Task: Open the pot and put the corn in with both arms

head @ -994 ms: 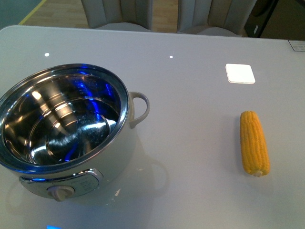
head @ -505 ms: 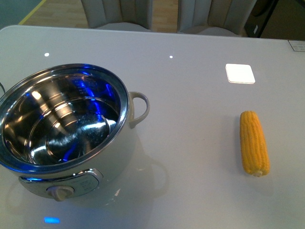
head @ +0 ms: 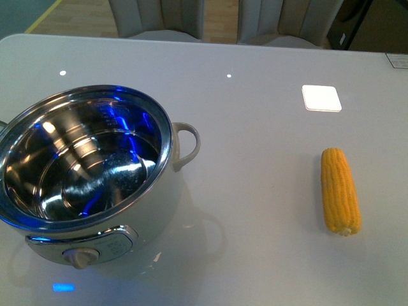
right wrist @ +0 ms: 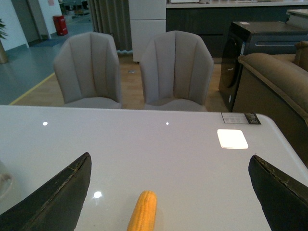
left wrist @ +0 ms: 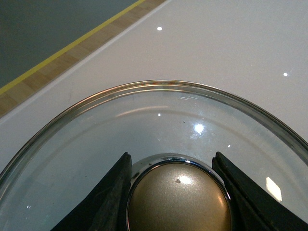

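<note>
Since the lid is off, the pot stands open at about 8 o'clock on the table. The corn lies well apart from it at about 4 o'clock, its length running 12 to 6. Out of the front view, the left claw is closed on the knob of the glass lid, with a finger pressed to each side. The right claw gapes wide and holds nothing, held level high above the table and well back from the corn.

The knob is my first worry: it looks smooth and domed, so a tilt of the wrist could let the lid slip and break. The cob is round too. An off-centre pinch may roll it away, or leave it swinging so that it strikes the pot on the way over.
</note>
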### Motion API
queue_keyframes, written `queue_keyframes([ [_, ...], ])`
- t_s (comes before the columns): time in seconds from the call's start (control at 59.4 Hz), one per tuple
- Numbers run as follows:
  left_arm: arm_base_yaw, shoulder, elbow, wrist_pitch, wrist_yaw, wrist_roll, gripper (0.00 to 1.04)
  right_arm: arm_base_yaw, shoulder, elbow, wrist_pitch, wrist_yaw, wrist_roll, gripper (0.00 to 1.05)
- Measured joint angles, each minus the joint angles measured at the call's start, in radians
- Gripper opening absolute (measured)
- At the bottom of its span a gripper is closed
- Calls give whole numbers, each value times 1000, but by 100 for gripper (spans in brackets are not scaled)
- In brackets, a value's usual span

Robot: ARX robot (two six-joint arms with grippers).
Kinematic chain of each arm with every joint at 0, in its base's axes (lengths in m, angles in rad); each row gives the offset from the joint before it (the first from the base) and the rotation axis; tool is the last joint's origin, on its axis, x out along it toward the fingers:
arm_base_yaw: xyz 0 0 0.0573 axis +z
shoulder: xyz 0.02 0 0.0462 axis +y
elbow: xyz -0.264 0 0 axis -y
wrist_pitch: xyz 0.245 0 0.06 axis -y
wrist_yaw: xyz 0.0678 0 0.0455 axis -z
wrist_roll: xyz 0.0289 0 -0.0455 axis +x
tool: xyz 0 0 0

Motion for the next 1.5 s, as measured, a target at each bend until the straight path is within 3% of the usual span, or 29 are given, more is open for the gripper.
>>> queue_keyframes([
  [0.455,19,68,23,72,1,1,45,0,0,0,0,0,0,96],
  [0.792,16,12,-30,94,-22,18,99,0,0,0,0,0,0,96],
  [1.162,51,-288,-180,70,33,10,98,0,0,0,0,0,0,96],
  [1.499,85,-797,-455,-131,221,-67,98,0,0,0,0,0,0,96],
])
